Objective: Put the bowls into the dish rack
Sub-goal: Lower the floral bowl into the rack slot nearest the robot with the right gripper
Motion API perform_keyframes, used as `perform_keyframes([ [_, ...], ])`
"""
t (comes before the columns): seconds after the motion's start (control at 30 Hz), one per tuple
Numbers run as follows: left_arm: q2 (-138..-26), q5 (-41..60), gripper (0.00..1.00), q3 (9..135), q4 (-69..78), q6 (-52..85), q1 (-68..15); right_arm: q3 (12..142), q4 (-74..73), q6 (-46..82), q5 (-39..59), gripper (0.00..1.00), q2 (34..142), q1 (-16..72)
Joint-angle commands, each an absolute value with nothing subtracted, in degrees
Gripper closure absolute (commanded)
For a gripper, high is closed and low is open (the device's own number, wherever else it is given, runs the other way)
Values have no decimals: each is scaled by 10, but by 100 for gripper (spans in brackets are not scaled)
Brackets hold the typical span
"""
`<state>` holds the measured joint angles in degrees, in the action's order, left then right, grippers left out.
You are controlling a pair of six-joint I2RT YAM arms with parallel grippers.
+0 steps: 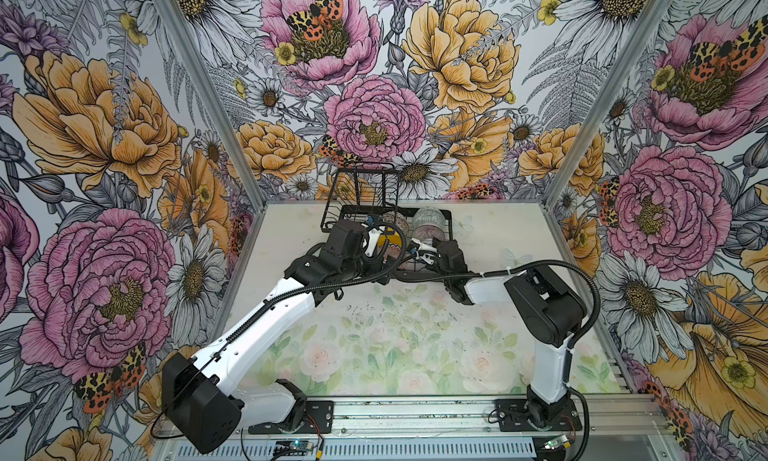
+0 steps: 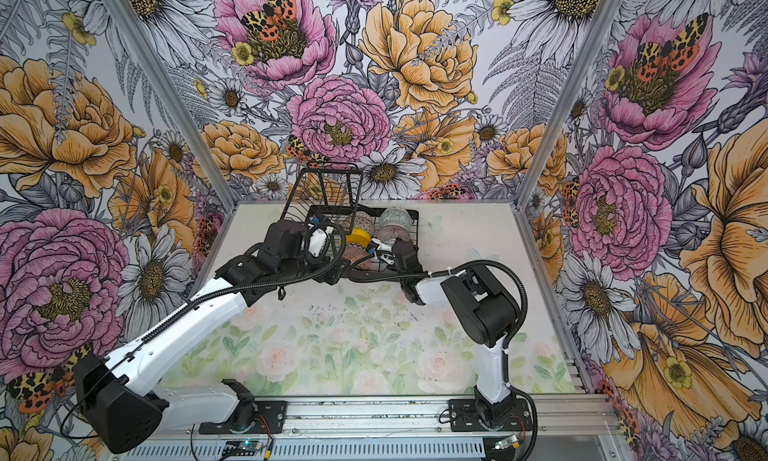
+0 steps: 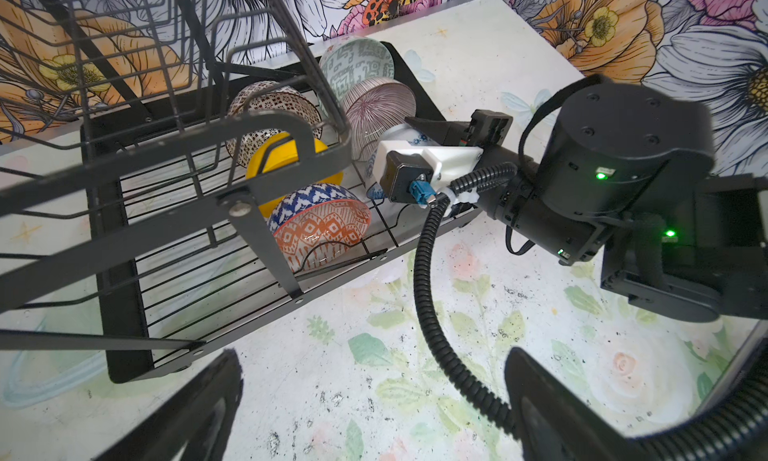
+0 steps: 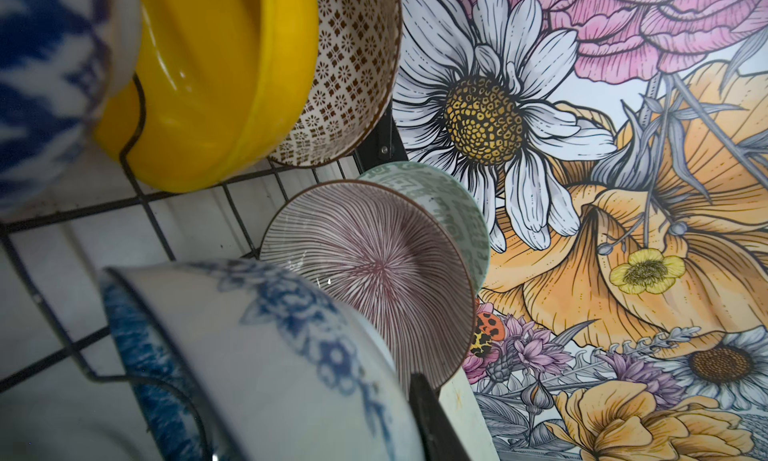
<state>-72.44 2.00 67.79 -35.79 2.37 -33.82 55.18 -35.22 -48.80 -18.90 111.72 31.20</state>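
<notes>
The black wire dish rack [image 1: 446,214] [image 3: 124,272] stands at the back of the table. Standing on edge in its base tray are a pale green bowl [image 3: 357,64], a pink radial-lined bowl [image 3: 380,106] [image 4: 365,263], a dark-patterned bowl [image 3: 270,106], a yellow bowl [image 3: 286,160] [image 4: 216,85] and an orange-white geometric bowl [image 3: 320,226]. My right gripper [image 3: 415,133] [image 1: 419,247] reaches into the tray at the blue-white floral bowl [image 4: 270,355]. One finger [image 4: 432,413] lies against that bowl's outer wall; the other is hidden. My left gripper [image 3: 374,400] hangs open and empty over the table in front of the rack.
The raised upper basket [image 1: 365,184] of the rack stands over its left part, close above my left wrist [image 1: 345,243]. The right arm's cable [image 3: 432,297] loops across in front of the rack. Flower-printed walls close in the table at the back and both sides.
</notes>
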Motion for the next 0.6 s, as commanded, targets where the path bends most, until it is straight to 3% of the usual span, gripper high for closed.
perform_keyframes([
  [0.0, -718, 35, 1, 668, -357, 15, -333, 569, -321, -462, -161, 66, 1114, 318],
  [0.37, -712, 37, 1, 661, -357, 18, -333, 582, -303, -433, -140, 46, 1104, 306],
  [0.57, -710, 37, 1, 658, -357, 17, -334, 578, -298, -419, -129, 20, 1088, 299],
])
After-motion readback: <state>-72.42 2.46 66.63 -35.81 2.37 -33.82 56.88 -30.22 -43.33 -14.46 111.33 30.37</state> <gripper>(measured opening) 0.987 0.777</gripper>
